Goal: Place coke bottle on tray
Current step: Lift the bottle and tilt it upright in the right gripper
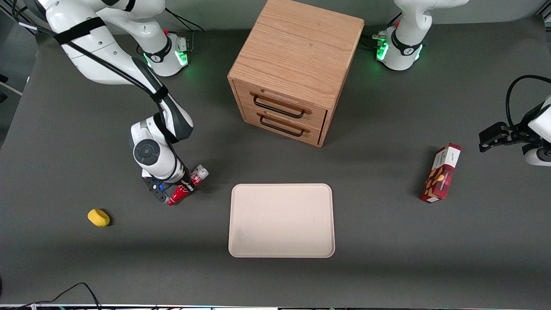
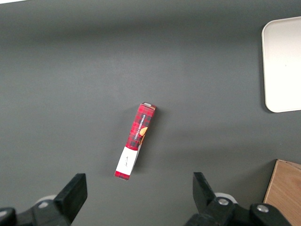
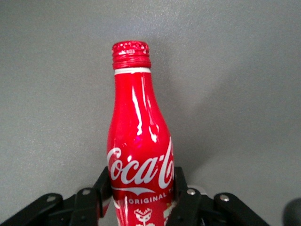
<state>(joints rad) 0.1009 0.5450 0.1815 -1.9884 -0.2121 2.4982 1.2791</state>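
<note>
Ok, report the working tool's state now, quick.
Right tool: closed on the coke bottle, beside the tray, toward the working arm's end.

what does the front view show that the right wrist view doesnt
Only the front view shows the tray, bare, nearer the front camera than the wooden drawer cabinet. It also shows the yellow lemon toward the working arm's end of the table and the red snack box toward the parked arm's end.

Only the right wrist view shows the coke bottle's white script lettering and its ridged cap up close.

Both show the coke bottle, off the tray, and the gripper with its fingers shut on the bottle's body.
</note>
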